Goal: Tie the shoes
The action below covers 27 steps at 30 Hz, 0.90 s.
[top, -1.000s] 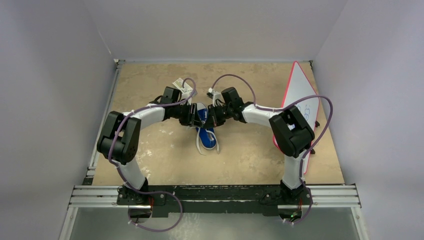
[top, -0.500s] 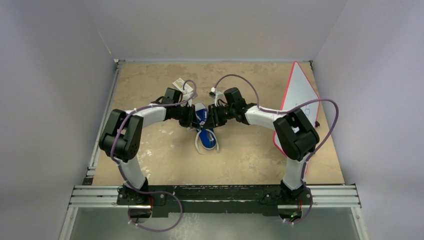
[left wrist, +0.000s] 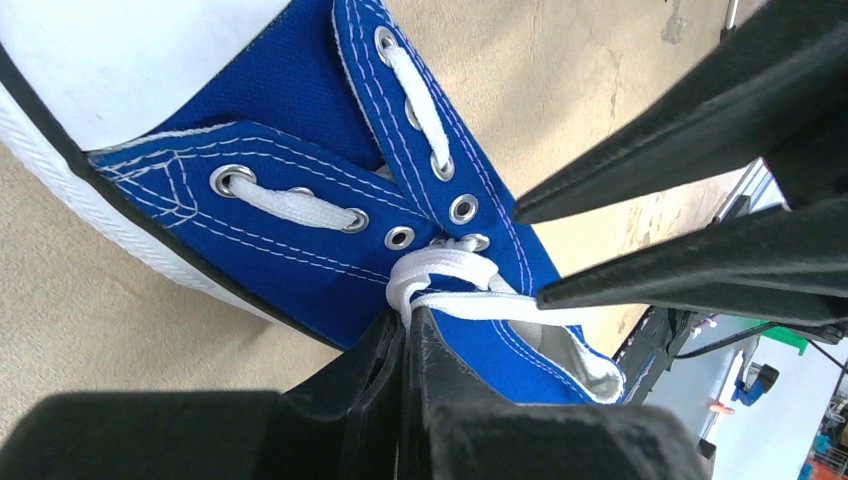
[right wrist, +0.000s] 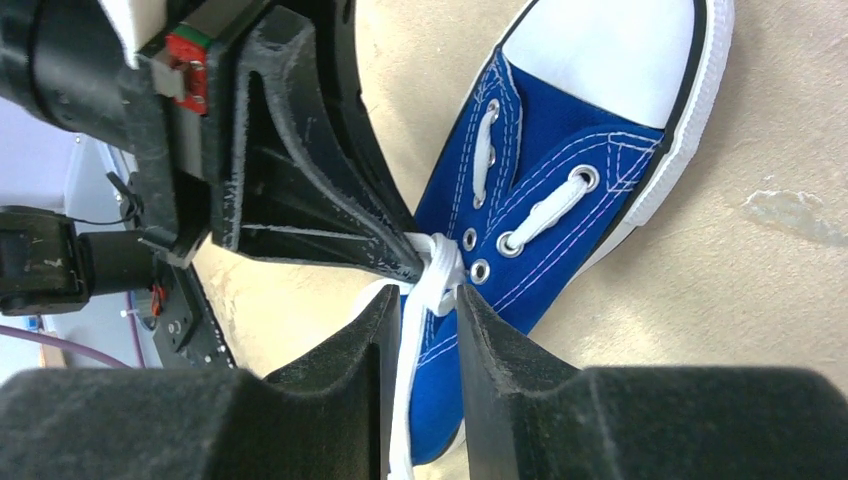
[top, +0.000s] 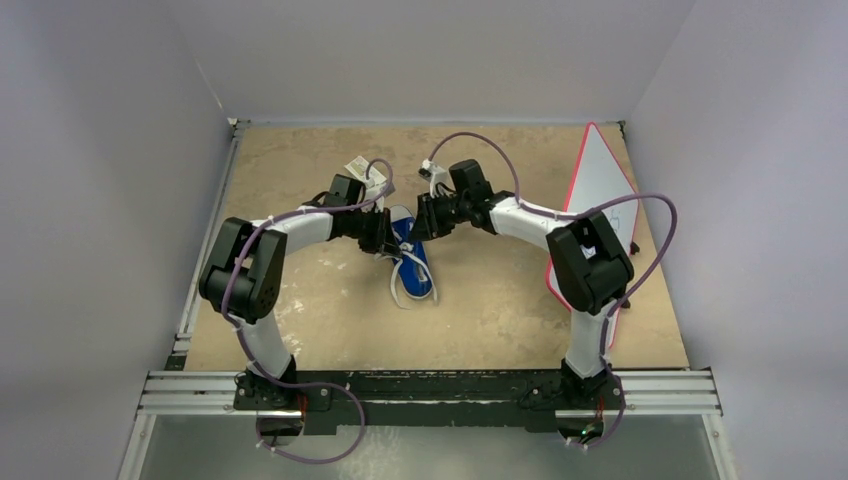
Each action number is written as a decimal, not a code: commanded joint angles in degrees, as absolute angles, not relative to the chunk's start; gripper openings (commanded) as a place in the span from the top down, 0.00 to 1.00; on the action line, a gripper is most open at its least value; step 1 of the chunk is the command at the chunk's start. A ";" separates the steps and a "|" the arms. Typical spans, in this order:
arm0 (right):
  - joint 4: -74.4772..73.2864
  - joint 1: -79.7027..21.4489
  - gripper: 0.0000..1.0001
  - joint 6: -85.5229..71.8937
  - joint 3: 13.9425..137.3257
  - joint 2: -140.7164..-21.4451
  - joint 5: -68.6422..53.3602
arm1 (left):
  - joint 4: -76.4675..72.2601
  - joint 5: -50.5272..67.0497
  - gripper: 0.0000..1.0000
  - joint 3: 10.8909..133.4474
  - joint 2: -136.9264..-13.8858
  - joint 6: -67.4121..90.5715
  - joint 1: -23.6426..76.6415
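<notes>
Left wrist, left tool (left wrist: 405,320) seemingly pinching laces (left wrist: 447,268)

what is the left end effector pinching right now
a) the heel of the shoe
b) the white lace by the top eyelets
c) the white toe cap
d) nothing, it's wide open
b: in the left wrist view, the left end effector has its fingers pressed together on the white lace, where the strands bunch by the top eyelets of the blue sneaker.

The left arm (top: 300,228) and right arm (top: 520,222) meet, jaws over the blue sneaker (top: 414,268) on the table (top: 300,160).
</notes>
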State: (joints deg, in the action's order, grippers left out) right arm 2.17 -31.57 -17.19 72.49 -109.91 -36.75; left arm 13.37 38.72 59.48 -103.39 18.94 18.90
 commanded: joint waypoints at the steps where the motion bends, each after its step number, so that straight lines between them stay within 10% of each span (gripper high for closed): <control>1: 1.43 -31.66 0.71 -14.90 75.80 -111.38 -36.98 | 12.83 38.80 0.97 61.69 -102.30 19.25 18.90; 27: -8.66 -37.10 0.70 -3.97 81.73 -113.88 -22.50 | 12.20 39.67 1.00 62.04 -100.66 20.83 18.90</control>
